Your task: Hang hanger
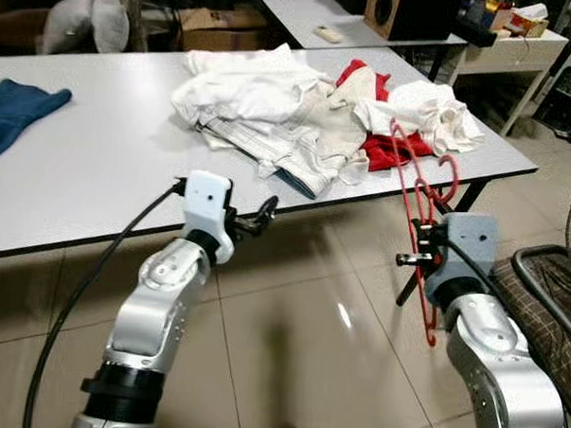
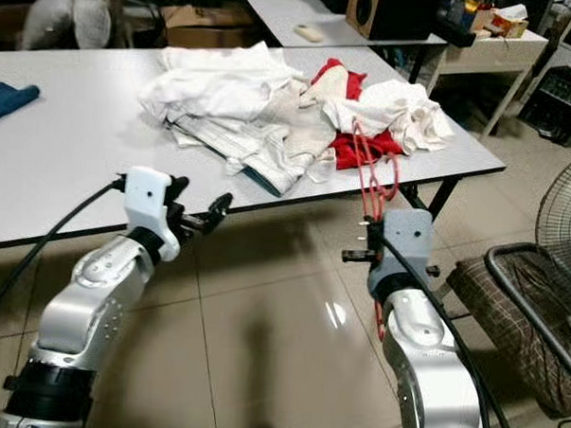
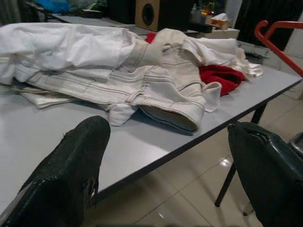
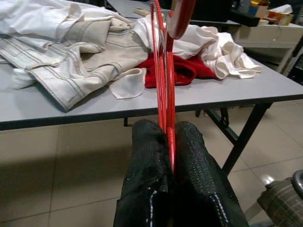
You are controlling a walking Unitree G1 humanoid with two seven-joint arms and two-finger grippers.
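Right end effector [image 4: 169,156] clamps red hanger [image 1: 420,206] (lower end visible below gripper).

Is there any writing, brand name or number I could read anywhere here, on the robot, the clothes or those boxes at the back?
None can be read.
Cardboard box behind the table: no legible print.
Small boxes on the side table: colourful packaging, too small and blurred to read.
Right gripper, shut on the red hanger: no markings.
Left gripper, open: no markings.
Pile of clothes: no labels showing.

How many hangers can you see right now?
1: a red hanger clamped in the right gripper, held in front of the table's near right corner. Others may lie hidden under the clothes.
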